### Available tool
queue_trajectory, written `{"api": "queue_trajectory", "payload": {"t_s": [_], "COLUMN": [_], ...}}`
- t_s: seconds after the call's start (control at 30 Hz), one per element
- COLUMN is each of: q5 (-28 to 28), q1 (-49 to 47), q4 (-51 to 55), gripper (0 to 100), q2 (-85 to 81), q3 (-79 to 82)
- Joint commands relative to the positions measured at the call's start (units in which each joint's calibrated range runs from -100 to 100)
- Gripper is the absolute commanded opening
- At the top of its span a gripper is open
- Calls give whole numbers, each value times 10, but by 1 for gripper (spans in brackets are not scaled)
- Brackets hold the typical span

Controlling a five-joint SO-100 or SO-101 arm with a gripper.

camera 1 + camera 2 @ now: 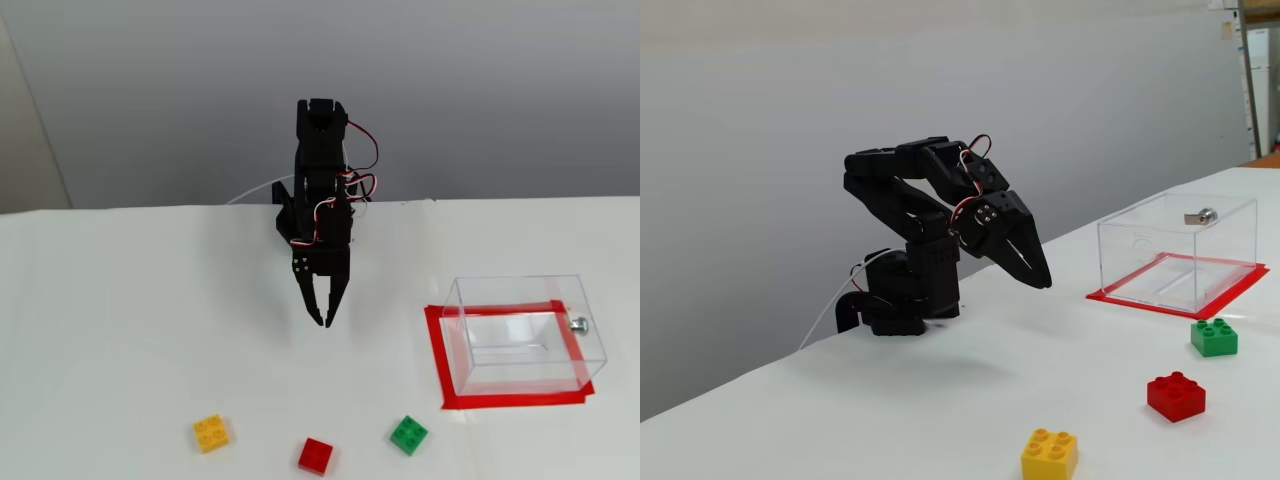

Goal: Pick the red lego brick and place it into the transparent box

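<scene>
The red lego brick (316, 455) (1176, 395) lies on the white table near the front edge, between a yellow brick and a green one. The transparent box (525, 333) (1176, 248) stands to the right on a red tape rectangle, with a small silver knob on one side. My black gripper (326, 322) (1043, 283) hangs in the air above the table's middle, well behind the red brick. Its fingers point down and forward, pressed together with nothing between them.
A yellow brick (211, 433) (1049, 455) lies left of the red one and a green brick (408, 434) (1214, 337) right of it, near the box. The arm's base (898, 300) stands at the table's back edge before a grey wall.
</scene>
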Motion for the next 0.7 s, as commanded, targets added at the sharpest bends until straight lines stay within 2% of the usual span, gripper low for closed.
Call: {"api": "queue_trajectory", "payload": {"t_s": [0.0,0.37,0.57,0.67], "q5": [-3,-3,-4,-24], "q1": [-5,-30,-58,-61], "q4": [-9,-9,-9,-9], "gripper": [1,1,2,2], "q2": [88,359,436,461], "q3": [-81,-317,-397,-429]}}
